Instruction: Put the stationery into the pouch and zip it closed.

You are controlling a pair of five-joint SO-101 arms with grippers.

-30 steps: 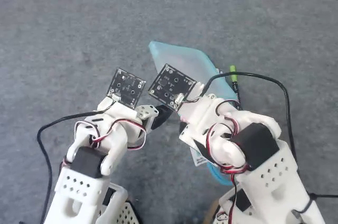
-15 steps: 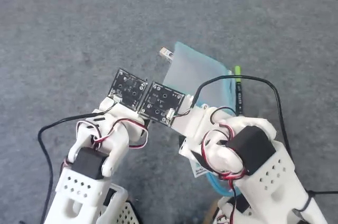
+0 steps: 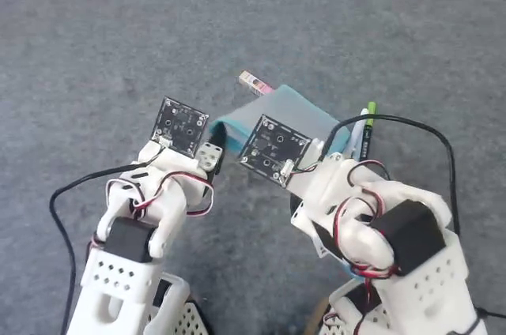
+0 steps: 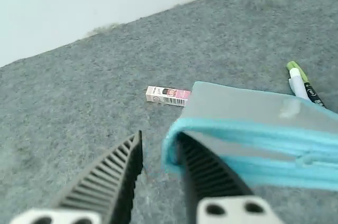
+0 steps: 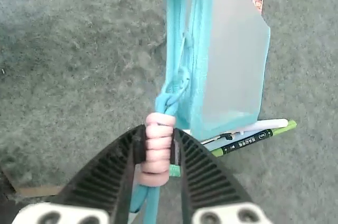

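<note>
Right jaws clamp the pouch (image 5: 232, 60) pull (image 5: 157, 147); left jaws parted.

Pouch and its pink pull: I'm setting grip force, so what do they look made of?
The pouch looks like frosted plastic, matte, translucent, with turquoise fabric edging. The pink pull seems rubbery, maybe silicone: matte, moulded in ribs.

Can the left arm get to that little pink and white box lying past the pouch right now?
Probably yes. The left end effector is open, and bare carpet lies between it and the pink and white box. Only the pouch corner crowds that path.
</note>
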